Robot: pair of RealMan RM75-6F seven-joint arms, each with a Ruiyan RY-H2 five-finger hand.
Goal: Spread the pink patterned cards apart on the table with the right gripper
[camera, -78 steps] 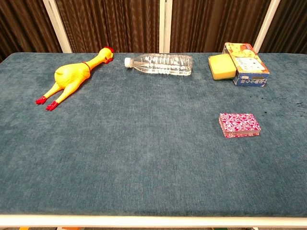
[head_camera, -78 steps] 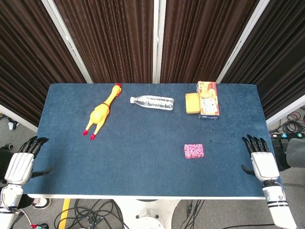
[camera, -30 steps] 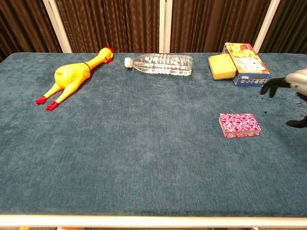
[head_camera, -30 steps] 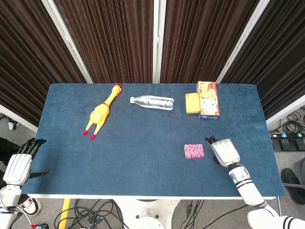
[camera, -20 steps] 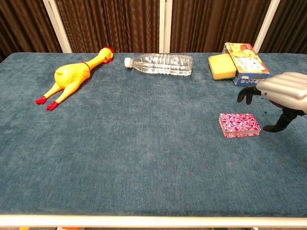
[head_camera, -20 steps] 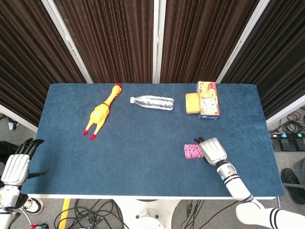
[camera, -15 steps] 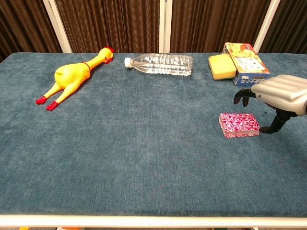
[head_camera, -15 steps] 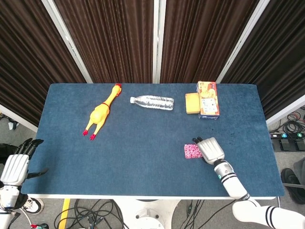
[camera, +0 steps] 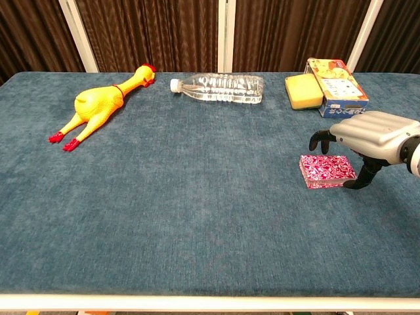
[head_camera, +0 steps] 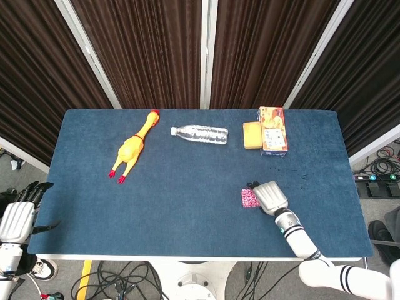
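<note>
The pink patterned cards [camera: 325, 170] lie as one neat stack on the blue table, right of centre; in the head view only the left part of the stack [head_camera: 246, 199] shows. My right hand [camera: 364, 134] hovers just above the stack, palm down with its fingers apart and curved over it, and in the head view this hand [head_camera: 270, 196] covers only the right part of the deck. Its thumb [camera: 359, 175] reaches down beside the stack's right edge. Nothing is held. My left hand [head_camera: 17, 217] hangs open off the table's left side.
A yellow rubber chicken [head_camera: 132, 147] lies at the back left. A clear water bottle [head_camera: 200, 134] lies at the back centre. A yellow sponge [head_camera: 252, 135] and a colourful box [head_camera: 273, 130] sit at the back right. The table's front edge [camera: 210, 300] runs close below.
My right hand has come in from the table's right edge and moved left over the card stack. The stack has not moved. My left hand has drifted slightly left.
</note>
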